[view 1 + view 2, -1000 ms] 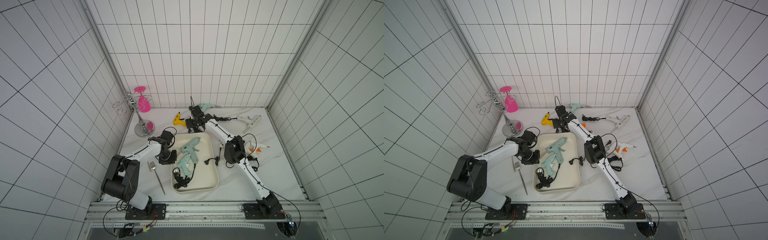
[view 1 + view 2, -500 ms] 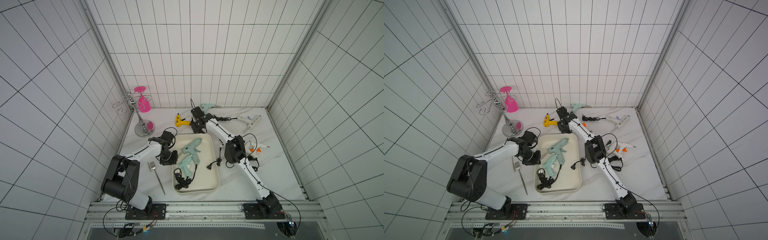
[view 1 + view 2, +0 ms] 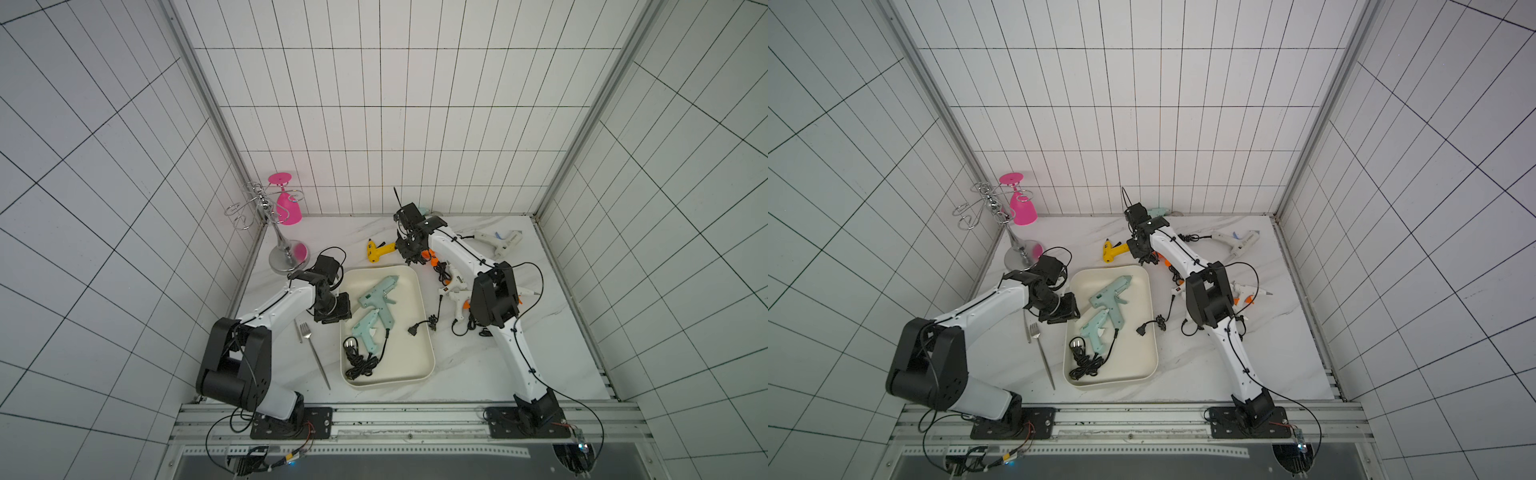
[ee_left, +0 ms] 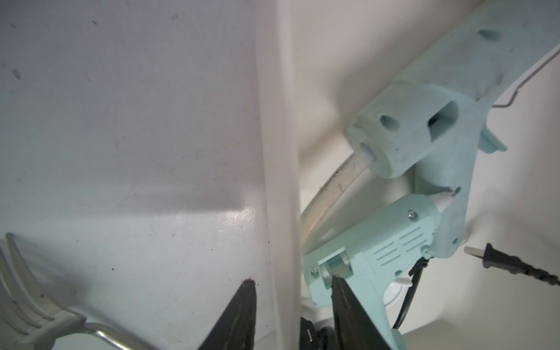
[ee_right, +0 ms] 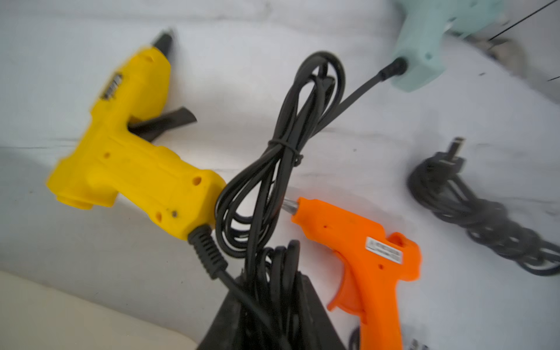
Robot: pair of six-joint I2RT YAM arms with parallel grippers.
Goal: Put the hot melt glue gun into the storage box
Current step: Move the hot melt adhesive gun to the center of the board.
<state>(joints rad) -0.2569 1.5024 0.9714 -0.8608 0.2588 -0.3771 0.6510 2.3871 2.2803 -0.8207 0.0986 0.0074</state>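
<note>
Left wrist view only: left end effector (image 4: 291,280) released, fingers (image 4: 239,315) apart either side of storage box (image 4: 277,151) rim; fork (image 4: 27,303) on bench (image 4: 121,121) outside it. That gap hidden in both top views. Right wrist view only: right end effector (image 5: 269,291) clenched on black cord bundle (image 5: 281,151), between yellow glue gun (image 5: 136,169) and orange glue gun (image 5: 363,251), both flat on bench just beside box's far end. Two teal glue guns (image 3: 376,297) inside box, visible from top and left wrist. White glue guns (image 3: 505,243) on bench by right arm (image 3: 457,249), in top views alone.
</note>
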